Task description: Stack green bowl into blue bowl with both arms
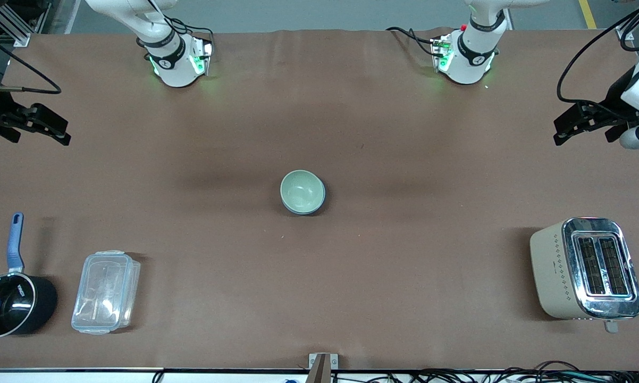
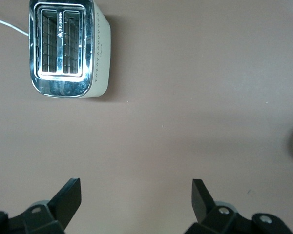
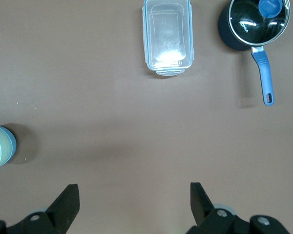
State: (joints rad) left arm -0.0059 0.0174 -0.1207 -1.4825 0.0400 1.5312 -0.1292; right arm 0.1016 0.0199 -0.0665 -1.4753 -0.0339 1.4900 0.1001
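**Brown worktop, bowls nested at its middle**

Brown worktop [image 1: 404,276] carries everything, and the toaster [image 1: 585,268] serves as the landmark, standing at the left arm's end, close to the front camera. The green bowl [image 1: 301,190] sits inside the blue bowl [image 1: 322,199], of which only a thin rim shows; the pair rests mid-worktop, well apart from the toaster, farther from the front camera than it and toward the right arm's end. A clear lidded container [image 1: 106,291] and a black saucepan [image 1: 14,304] with a blue handle lie at the right arm's end, about as near the camera as the toaster.

The left gripper [image 1: 558,135] waits in the air over the worktop's edge above the toaster's end, jaws spread wide and holding nothing. The right gripper [image 1: 64,135] waits over the worktop's edge at the saucepan's end, jaws likewise wide apart and empty.
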